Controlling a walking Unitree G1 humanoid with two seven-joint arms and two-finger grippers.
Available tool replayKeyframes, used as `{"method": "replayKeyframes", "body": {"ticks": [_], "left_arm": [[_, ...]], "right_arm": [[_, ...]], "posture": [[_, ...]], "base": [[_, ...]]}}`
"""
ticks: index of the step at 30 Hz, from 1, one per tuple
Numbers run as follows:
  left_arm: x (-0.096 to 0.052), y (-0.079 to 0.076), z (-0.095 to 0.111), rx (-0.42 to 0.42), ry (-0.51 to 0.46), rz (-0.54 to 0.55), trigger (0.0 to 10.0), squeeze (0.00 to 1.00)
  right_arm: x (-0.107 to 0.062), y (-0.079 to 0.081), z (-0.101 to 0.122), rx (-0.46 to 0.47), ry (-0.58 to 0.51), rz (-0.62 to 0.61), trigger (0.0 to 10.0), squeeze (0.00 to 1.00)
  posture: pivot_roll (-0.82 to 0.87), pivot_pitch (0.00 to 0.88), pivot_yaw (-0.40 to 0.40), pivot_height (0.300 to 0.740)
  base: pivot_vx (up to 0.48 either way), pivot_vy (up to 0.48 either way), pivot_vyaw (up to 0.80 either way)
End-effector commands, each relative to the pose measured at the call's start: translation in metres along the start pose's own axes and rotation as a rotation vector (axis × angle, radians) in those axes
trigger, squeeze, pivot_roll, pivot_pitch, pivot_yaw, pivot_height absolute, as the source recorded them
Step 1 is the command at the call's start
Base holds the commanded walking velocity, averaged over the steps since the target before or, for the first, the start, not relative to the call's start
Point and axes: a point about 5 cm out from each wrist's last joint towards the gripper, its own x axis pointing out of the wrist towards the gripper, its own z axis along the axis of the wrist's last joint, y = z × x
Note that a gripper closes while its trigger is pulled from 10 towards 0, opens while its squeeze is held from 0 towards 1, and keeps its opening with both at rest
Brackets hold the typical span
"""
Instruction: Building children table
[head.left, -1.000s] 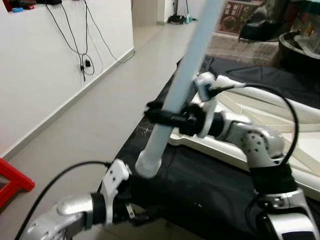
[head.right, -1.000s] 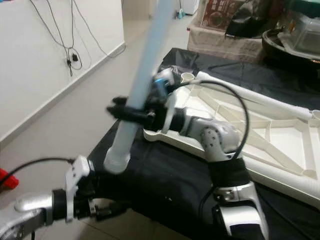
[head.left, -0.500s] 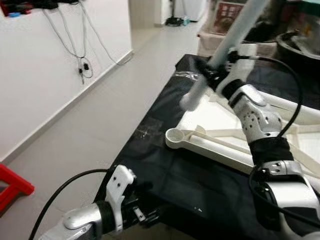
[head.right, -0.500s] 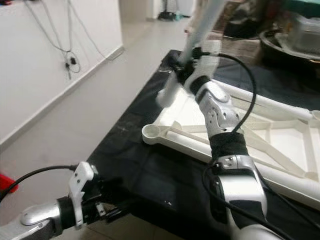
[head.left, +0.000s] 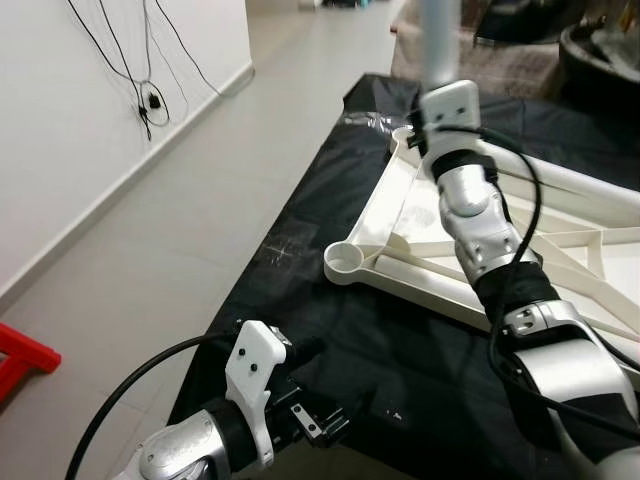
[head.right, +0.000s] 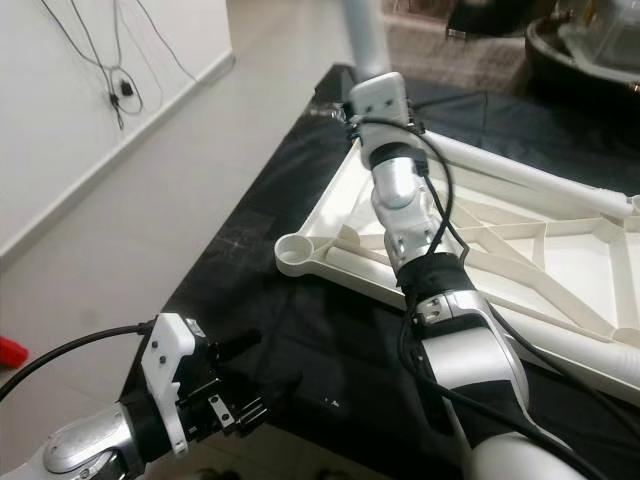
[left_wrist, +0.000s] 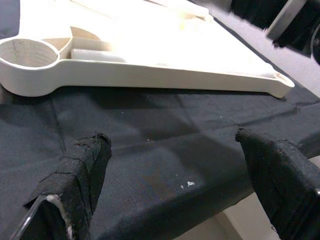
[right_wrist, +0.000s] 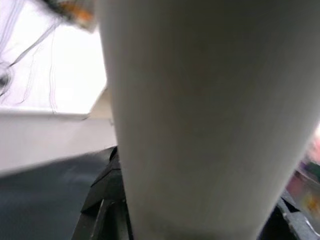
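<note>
The upturned white tabletop (head.left: 560, 250) lies on my black-draped desk (head.left: 330, 330), right of frame. My right hand (head.right: 380, 100), top centre, is clamped on the leg (head.right: 365, 30) above a corner socket; misaligned, it could jam. My left hand (left_wrist: 175, 170), spread wide and empty, steadies nothing.

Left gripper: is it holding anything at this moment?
No. In the left wrist view the left gripper has its two black fingers spread wide apart, with bare black cloth between them.
</note>
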Motion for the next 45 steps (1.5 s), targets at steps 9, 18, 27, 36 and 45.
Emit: {"method": "replayKeyframes", "body": {"ticks": [9, 18, 27, 36, 45], "left_arm": [[-0.001, -0.004, -0.002, -0.011, 0.021, 0.015, 10.0, 0.00], [0.003, 0.001, -0.007, -0.004, 0.036, 0.019, 10.0, 0.00], [0.006, 0.004, -0.009, -0.002, 0.038, 0.020, 10.0, 0.00], [0.011, -0.006, -0.015, -0.016, 0.029, 0.014, 10.0, 0.00], [0.007, -0.002, -0.029, -0.044, 0.058, 0.062, 10.0, 0.00]], "right_arm": [[-0.022, 0.040, -0.023, 0.202, 0.084, 0.370, 0.0, 0.00], [-0.034, 0.043, 0.005, 0.653, 0.003, 0.809, 0.0, 0.00], [-0.032, 0.041, 0.020, 0.749, -0.073, 0.890, 0.0, 0.00], [0.001, 0.001, 0.045, 0.866, -0.185, 0.607, 0.0, 0.00], [0.004, -0.022, 0.062, 1.028, -0.289, 0.690, 0.0, 0.00]], "posture": [[0.13, 0.264, -0.032, 0.740], [0.10, 0.208, -0.038, 0.740], [0.10, 0.183, -0.042, 0.740], [0.11, 0.143, -0.048, 0.740], [0.11, 0.126, -0.045, 0.740]], "base": [[0.000, 0.000, 0.00], [0.000, 0.000, 0.00], [0.000, 0.000, 0.00], [0.000, 0.000, 0.00], [0.000, 0.000, 0.00]]}}
